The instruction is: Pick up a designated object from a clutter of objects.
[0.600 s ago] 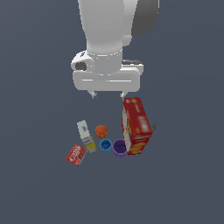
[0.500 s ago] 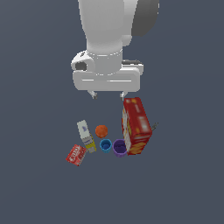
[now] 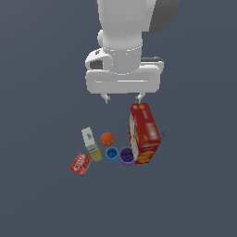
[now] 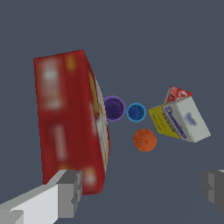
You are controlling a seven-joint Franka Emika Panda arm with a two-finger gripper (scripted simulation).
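Slate-grey floor (image 3: 41,203) fills everything (no walls); the tool (image 3: 123,98) hangs wide open, empty.

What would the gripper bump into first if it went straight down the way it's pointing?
Probably the red box. One finger of the open gripper sits right over the box's top edge, while the orange ball lies in the gap between the fingers. Depth is hard to judge.
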